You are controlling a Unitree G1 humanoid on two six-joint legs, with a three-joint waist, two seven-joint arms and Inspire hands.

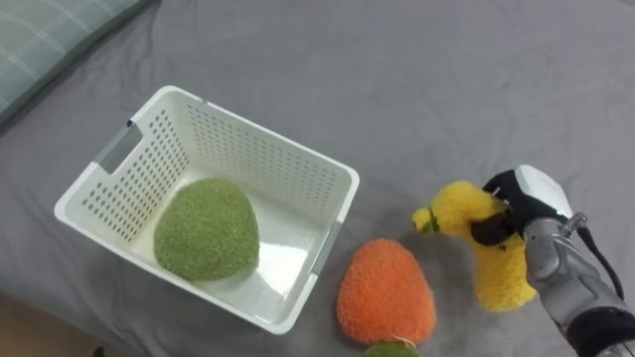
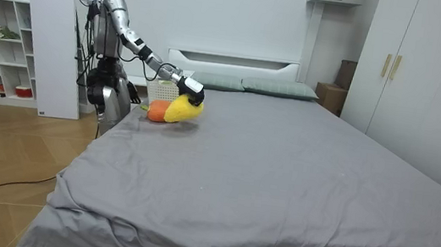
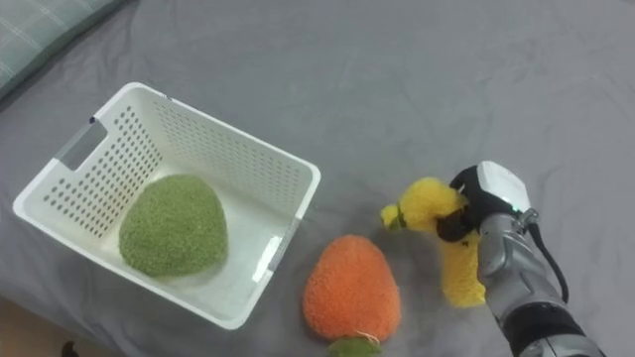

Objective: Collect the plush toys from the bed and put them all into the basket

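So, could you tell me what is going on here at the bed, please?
The robot stands beside the grey bed, collecting soft toys into a white basket. Its right hand is closed round a yellow toy, right of the basket. A green toy already lies inside; an orange toy lies on the bed next to the basket.

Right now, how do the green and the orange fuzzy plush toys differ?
The green fuzzy plush toy lies inside the white perforated plastic basket; the orange fuzzy plush toy lies on the grey bedsheet beside it. The orange toy has a green tuft at its near end; the green toy shows none. Both are egg-shaped and untouched; the right hand holds the yellow plush toy.
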